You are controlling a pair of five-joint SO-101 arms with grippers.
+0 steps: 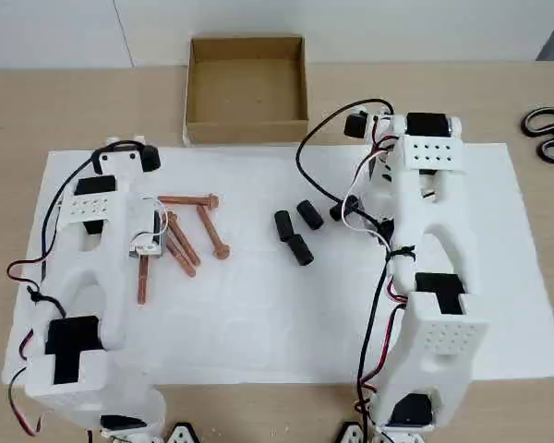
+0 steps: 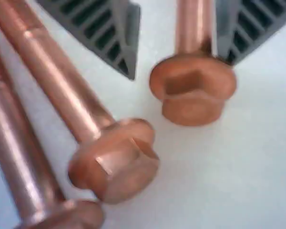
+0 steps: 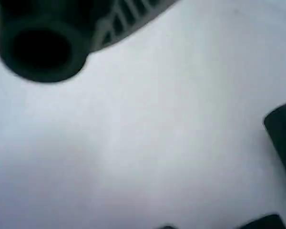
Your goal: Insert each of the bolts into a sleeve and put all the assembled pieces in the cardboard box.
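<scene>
White sheet (image 1: 258,314) on wooden table (image 1: 74,101), in front of the cardboard box (image 1: 246,92).
Five bolts (image 1: 189,199), four sleeves (image 1: 283,224); left gripper (image 2: 177,64) wide, right gripper (image 1: 340,212) unclear.

Workshop-style bench: wooden table (image 1: 74,101), white mat (image 1: 258,323), scissors (image 1: 549,134)

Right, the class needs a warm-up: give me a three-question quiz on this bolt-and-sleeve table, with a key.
1. True or false: the cardboard box already holds an assembled piece.
2. The copper bolts lie: A) by the left arm; B) inside the box; C) in a person's hand.
3. Fill in: in the left wrist view, the left gripper has one finger on either side of the shaft of a ___.
Key: 1 false; 2 A; 3 bolt.
</scene>
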